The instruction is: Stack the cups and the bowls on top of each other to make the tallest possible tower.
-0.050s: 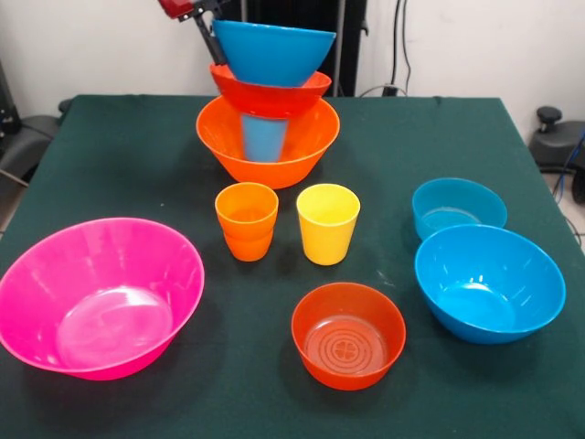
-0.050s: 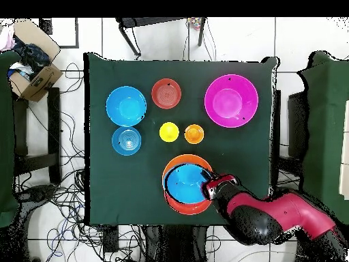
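- Nearest the front camera sit the big pink bowl (image 1: 99, 296) at about eight o'clock on the table (image 1: 274, 402) and a red-orange bowl (image 1: 348, 335) at about six, both upright and empty, well apart from the pile
- At four o'clock a larger blue bowl (image 1: 489, 283) rests just in front of the small shallow blue bowl (image 1: 458, 208); the two look close enough to touch, though that cannot be settled
- Near the table's centre the orange cup (image 1: 247, 220) and the yellow cup (image 1: 328, 222) stand upright side by side with a gap between them, mouths up, which should leave their rims free for a pinch
- The tower (image 1: 268, 101) stands at twelve o'clock: the big orange bowl (image 1: 228, 146) is the base, a blue cup (image 1: 264, 137) shows inside its open mouth and appears to prop the second red-orange bowl (image 1: 239, 93), with the other larger blue bowl (image 1: 274, 52) on top, leaning a little
- The cup inside probably adds height that plain nesting would lose
- The gripper (image 1: 206, 32) reaches the top bowl's rim from the upper left; one dark finger lies against that rim, but whether it pinches the bowl or has let go cannot be told
- In the overhead view the red arm (image 2: 286, 215) comes in from four o'clock of the pile
- Six pieces are not yet stacked, so the task looks under half done
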